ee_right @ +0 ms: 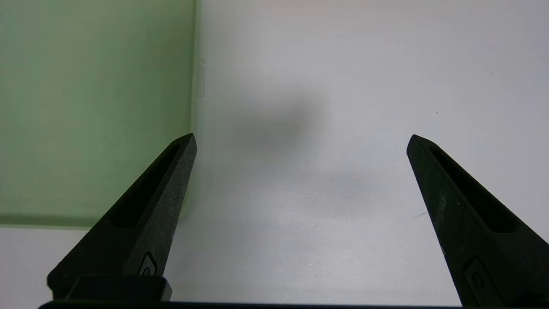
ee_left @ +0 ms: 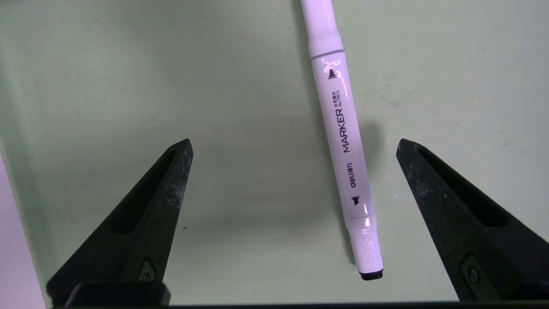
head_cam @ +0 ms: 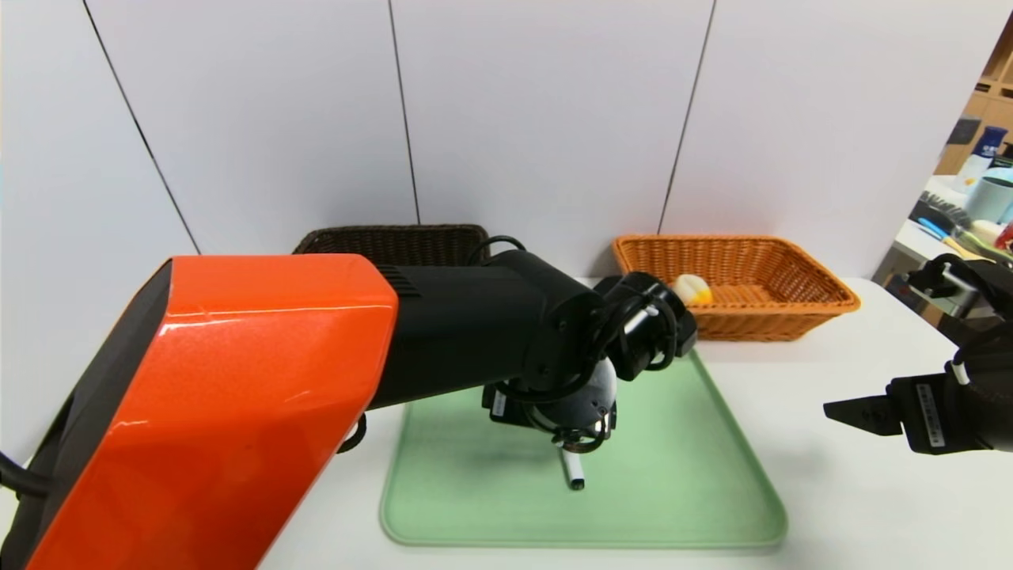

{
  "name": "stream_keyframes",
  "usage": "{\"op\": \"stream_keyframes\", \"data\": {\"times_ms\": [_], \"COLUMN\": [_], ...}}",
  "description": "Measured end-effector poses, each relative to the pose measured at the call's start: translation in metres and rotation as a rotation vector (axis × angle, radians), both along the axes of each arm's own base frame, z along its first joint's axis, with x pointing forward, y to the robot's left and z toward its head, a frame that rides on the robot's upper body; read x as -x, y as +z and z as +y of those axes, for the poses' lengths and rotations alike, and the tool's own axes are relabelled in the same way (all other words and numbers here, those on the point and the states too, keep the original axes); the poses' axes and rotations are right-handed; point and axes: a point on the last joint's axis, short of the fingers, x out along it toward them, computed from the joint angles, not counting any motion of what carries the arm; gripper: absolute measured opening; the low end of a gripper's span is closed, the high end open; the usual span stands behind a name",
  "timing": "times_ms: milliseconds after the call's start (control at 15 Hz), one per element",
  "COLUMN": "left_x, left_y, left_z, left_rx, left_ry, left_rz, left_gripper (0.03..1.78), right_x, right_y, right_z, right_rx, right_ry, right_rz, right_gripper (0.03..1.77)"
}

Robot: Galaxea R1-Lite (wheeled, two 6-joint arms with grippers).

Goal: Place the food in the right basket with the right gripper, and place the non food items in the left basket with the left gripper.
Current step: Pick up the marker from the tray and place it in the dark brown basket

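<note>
A pale lilac marker (ee_left: 343,128) with a black end cap lies flat on the green tray (ee_left: 171,86). My left gripper (ee_left: 294,143) hangs just above it, open, the marker lying between the two fingers nearer one of them and touched by neither. In the head view only the marker's tip (head_cam: 573,473) shows under the left wrist. A yellow and white food item (head_cam: 692,289) sits in the orange right basket (head_cam: 823,297). The dark brown left basket (head_cam: 396,241) stands behind my left arm, its inside hidden. My right gripper (ee_right: 302,139) is open and empty over the white table, just right of the tray.
The green tray (head_cam: 696,491) covers the table's middle, with both baskets along the back wall. White table (head_cam: 870,491) lies to its right under the right gripper (head_cam: 851,413). A cluttered side shelf (head_cam: 981,198) stands at the far right.
</note>
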Motion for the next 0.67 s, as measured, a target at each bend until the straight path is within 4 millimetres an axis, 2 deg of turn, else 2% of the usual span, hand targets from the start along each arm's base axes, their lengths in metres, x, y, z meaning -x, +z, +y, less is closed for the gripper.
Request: {"op": "stream_keyframes", "data": {"times_ms": [667], "left_x": [-0.0046], "left_y": [-0.0077], "left_z": [-0.0041], "left_rx": [-0.004], "left_ry": [-0.003], "left_rz": [0.001], "left_gripper": [1.69], "right_x": [-0.0008], "right_y": [-0.0002], "right_z": [0.0002], "right_rx": [-0.003], "right_ry": [0.002], "right_rz": [0.001], "right_gripper": [1.7]}}
